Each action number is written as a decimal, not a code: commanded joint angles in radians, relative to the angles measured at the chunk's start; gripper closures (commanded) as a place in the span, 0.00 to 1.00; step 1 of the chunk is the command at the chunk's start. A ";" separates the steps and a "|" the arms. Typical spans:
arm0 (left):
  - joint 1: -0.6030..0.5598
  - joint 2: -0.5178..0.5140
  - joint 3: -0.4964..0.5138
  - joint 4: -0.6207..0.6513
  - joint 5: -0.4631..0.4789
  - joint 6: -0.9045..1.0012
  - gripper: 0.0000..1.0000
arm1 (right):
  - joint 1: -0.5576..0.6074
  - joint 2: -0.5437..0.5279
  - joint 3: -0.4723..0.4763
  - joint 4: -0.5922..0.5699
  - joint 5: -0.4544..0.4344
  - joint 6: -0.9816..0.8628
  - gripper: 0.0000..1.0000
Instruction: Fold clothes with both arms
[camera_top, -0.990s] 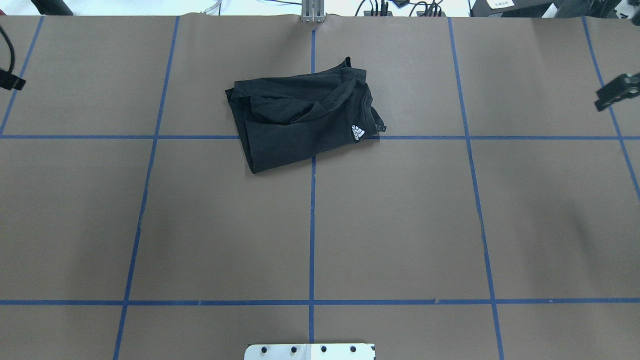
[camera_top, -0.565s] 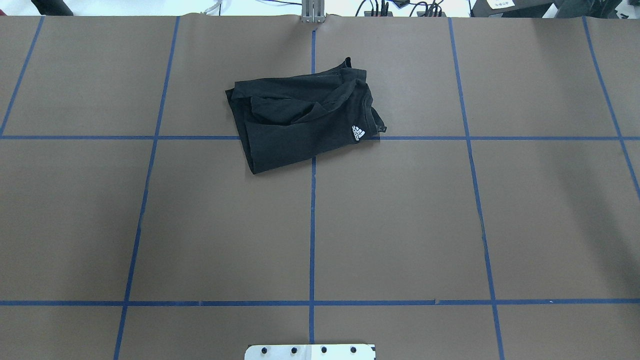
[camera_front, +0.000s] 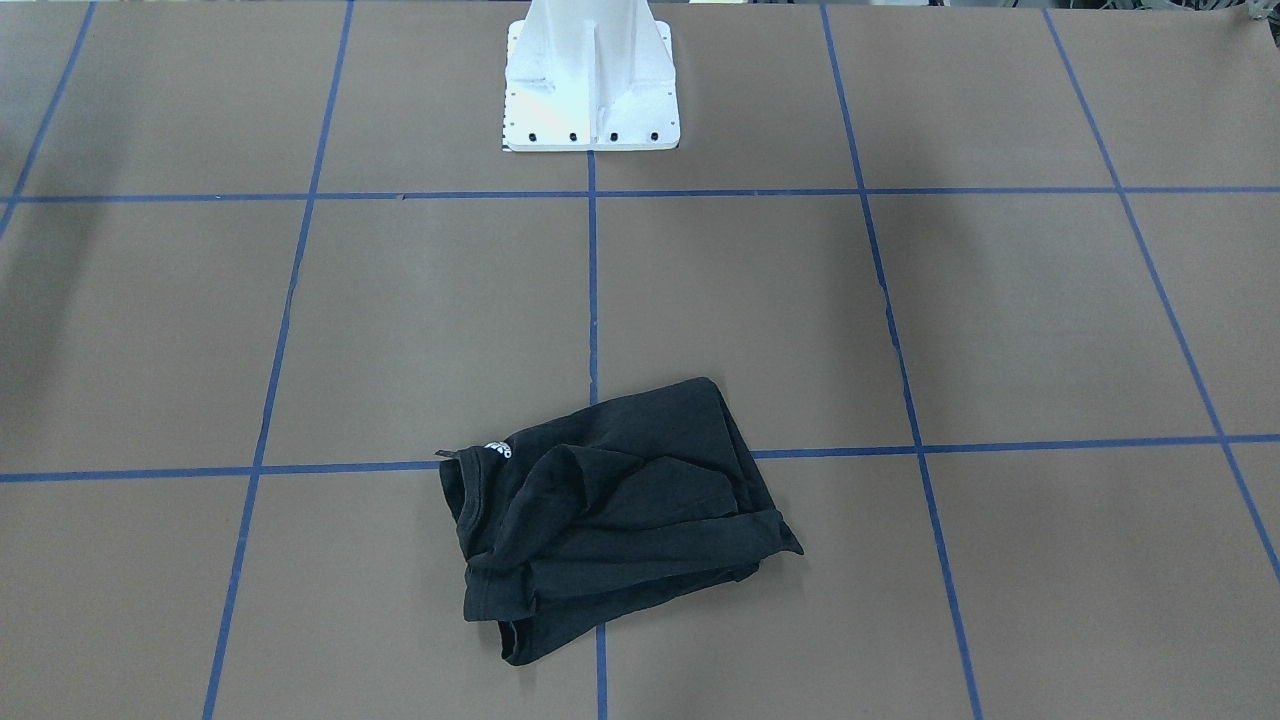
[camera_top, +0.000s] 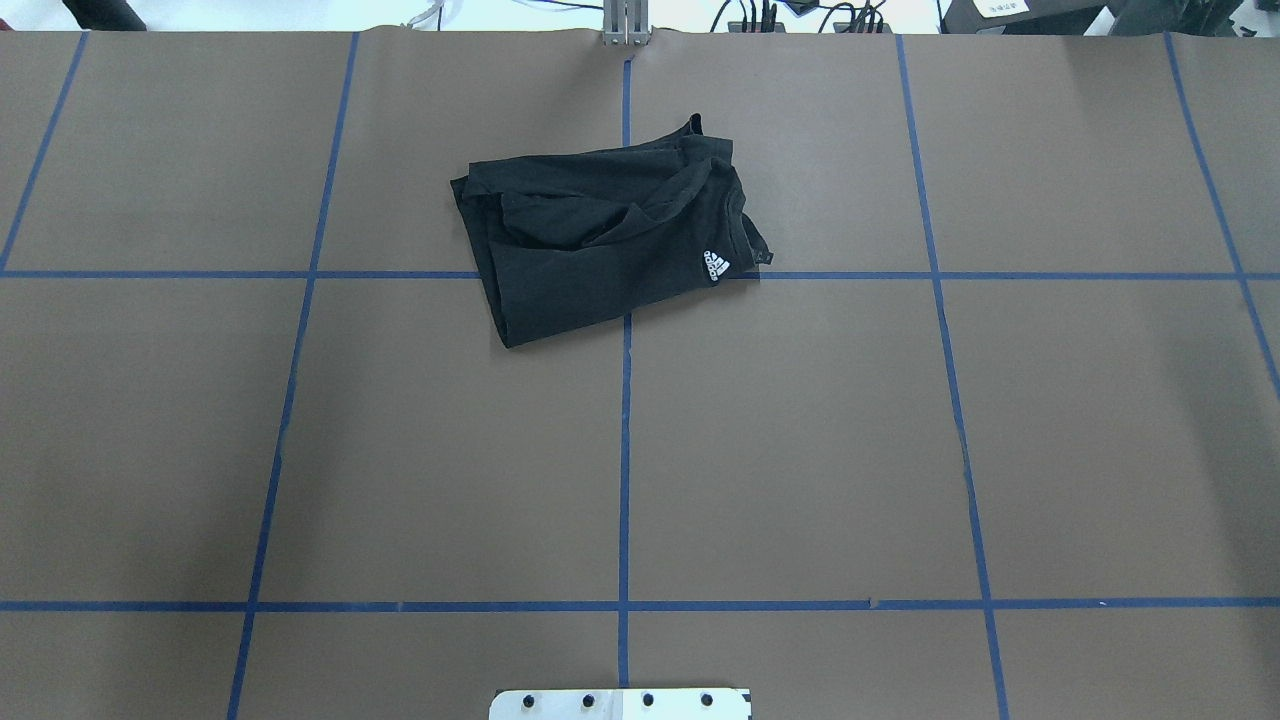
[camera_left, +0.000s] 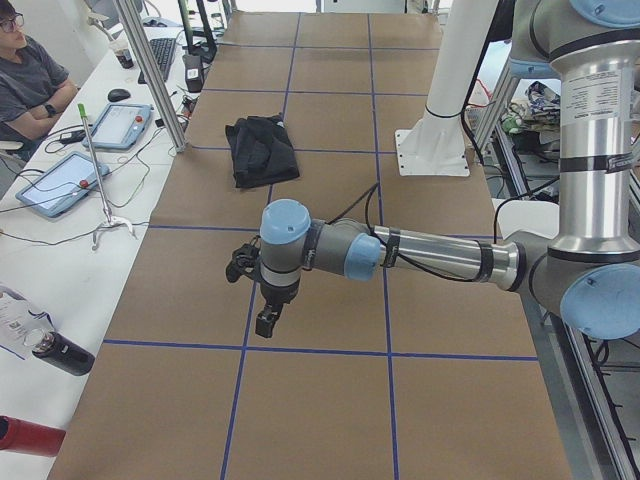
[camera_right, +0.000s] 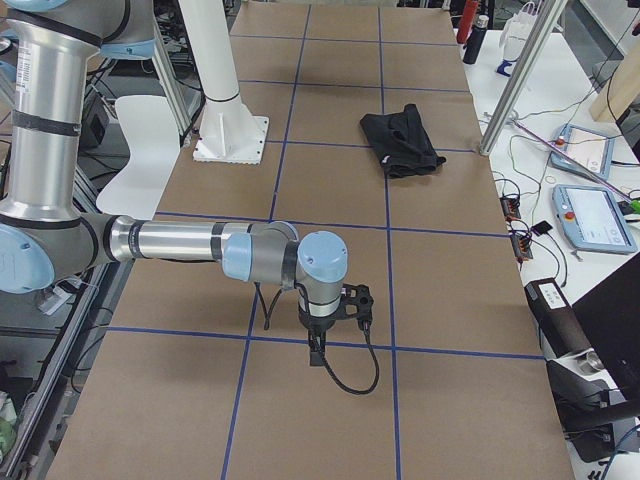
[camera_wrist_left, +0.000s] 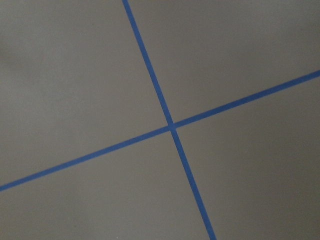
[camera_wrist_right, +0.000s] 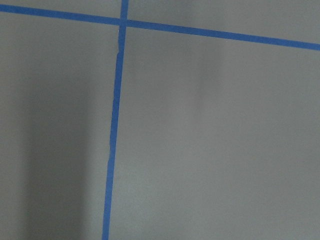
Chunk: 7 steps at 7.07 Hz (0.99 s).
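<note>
1. Brown paper covers the worktop (camera_top: 800, 450), ruled into squares by blue tape (camera_top: 623, 480). The white pedestal (camera_front: 590, 80) stands at the robot's edge, on the centre line.
2. At the worktop's left end, the left arm (camera_left: 430, 255) stretches out level. The left end effector (camera_left: 266, 322) points down well above the paper, close to a tape line. It shows only in the side view, with its fingers wide open.
3. At the opposite end, the right arm (camera_right: 170, 240) lies out the same way. The right end effector (camera_right: 318, 350) hangs well above a tape line with a black cable (camera_right: 350, 385) looped beside it. Here too the fingers are wide open.
4. Both wrist views show only paper and a tape crossing.
5. Farther out, past the middle, the black T-shirt (camera_top: 600, 250) lies on the worktop where the centre line meets the far cross line. It is gathered into a rough, rumpled rectangle with creased layers on top. A small white logo (camera_top: 715, 265) sits at its corner toward the robot's right. It is well apart from both end effectors.
6. Beyond the far edge, a desk (camera_left: 60, 250) holds tablets (camera_left: 60, 183), and a person (camera_left: 25, 75) sits there.
</note>
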 joint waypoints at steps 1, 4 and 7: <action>-0.012 0.043 0.021 0.007 -0.122 0.005 0.00 | 0.001 0.005 -0.008 0.004 0.135 -0.008 0.00; -0.012 0.043 0.023 0.005 -0.118 -0.006 0.00 | -0.001 -0.002 -0.009 0.006 0.124 -0.013 0.00; -0.014 0.043 0.003 -0.002 -0.106 0.003 0.00 | -0.001 0.002 -0.011 0.005 0.119 -0.011 0.00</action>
